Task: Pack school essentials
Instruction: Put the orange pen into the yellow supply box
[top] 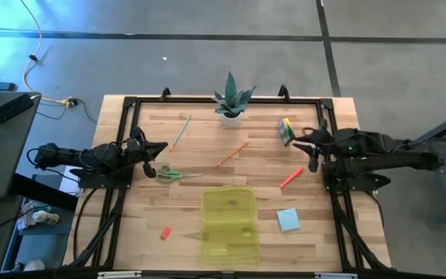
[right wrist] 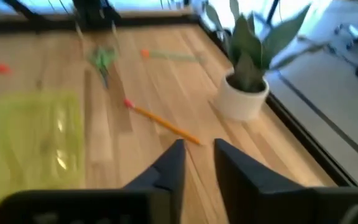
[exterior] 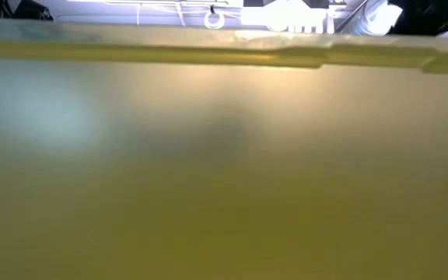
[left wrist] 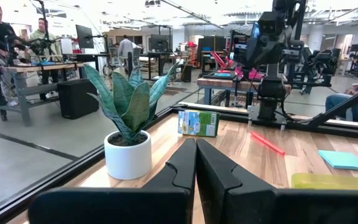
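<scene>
On the wooden table lie green-handled scissors (top: 170, 173), an orange pencil (top: 232, 153), a pale pencil (top: 180, 133), a red marker (top: 290, 177), a small red eraser (top: 165, 232), a light-blue notepad (top: 289, 219) and a green-yellow crayon box (top: 286, 131). My left gripper (top: 161, 147) stays shut at the table's left edge, just beyond the scissors, its fingers (left wrist: 185, 155) pressed together. My right gripper (top: 308, 147) hovers at the right edge beside the crayon box, slightly open (right wrist: 199, 149) with nothing between its fingers, tipped down toward the orange pencil (right wrist: 163, 124).
A translucent yellow-green case (top: 229, 223) lies at the near middle, and its wall (exterior: 224, 171) fills the low view. A potted spiky plant (top: 231, 101) stands at the far middle. A black frame (top: 122, 105) rims the table. People stand in the room beyond.
</scene>
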Robot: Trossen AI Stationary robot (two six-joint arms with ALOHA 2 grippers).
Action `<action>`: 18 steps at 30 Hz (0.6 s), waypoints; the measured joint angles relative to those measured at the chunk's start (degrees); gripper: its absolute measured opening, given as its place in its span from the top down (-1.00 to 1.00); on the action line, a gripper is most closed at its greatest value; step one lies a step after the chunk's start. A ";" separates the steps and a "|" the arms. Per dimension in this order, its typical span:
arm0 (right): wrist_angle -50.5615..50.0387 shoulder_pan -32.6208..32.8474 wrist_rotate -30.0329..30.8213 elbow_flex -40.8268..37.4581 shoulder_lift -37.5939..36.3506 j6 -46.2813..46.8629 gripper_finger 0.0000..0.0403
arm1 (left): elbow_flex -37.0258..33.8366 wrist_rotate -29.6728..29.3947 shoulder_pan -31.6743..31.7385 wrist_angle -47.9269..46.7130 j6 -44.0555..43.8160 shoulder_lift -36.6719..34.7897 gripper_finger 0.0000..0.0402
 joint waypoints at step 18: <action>-1.34 0.00 -3.87 4.17 19.18 -1.57 0.19 | 0.00 0.00 0.00 0.00 0.00 0.00 1.00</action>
